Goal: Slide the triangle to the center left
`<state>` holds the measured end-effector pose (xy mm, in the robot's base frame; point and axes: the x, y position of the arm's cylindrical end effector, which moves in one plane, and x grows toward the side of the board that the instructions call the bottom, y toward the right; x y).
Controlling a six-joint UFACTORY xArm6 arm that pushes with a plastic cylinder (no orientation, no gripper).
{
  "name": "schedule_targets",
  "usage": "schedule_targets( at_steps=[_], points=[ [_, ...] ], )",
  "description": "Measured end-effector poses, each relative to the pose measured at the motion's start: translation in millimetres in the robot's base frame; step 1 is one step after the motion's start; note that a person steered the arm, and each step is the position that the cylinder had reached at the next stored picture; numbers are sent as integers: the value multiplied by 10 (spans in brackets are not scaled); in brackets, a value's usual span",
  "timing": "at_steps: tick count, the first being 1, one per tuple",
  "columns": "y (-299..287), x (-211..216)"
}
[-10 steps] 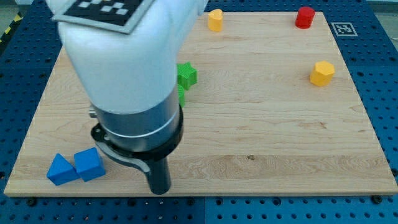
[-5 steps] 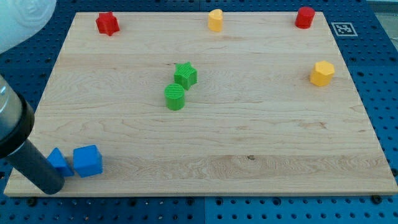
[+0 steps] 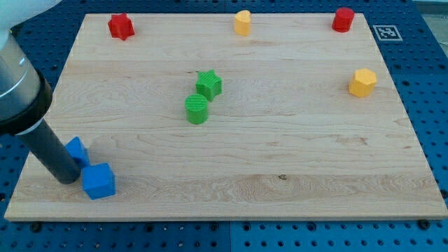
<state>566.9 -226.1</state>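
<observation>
The blue triangle (image 3: pixel 77 150) lies near the board's bottom left, partly hidden behind my rod. My tip (image 3: pixel 68 179) rests on the board just below and left of the triangle, touching it. A blue cube (image 3: pixel 98 181) sits right beside the tip, on its right, just below the triangle.
A green star (image 3: pixel 208 84) and a green cylinder (image 3: pixel 197 109) sit near the board's middle. A red star (image 3: pixel 120 26), a yellow block (image 3: pixel 242 22) and a red block (image 3: pixel 343 19) line the top edge. A yellow hexagon (image 3: pixel 362 82) is at the right.
My rod swept from the board's bottom middle to the bottom left corner, then moved up and right. The blue triangle has been pushed up, away from the blue cube.
</observation>
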Motion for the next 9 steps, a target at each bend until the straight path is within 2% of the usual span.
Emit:
schedule_targets(
  at_steps=[9],
  points=[
    [-24,-912]
  ],
)
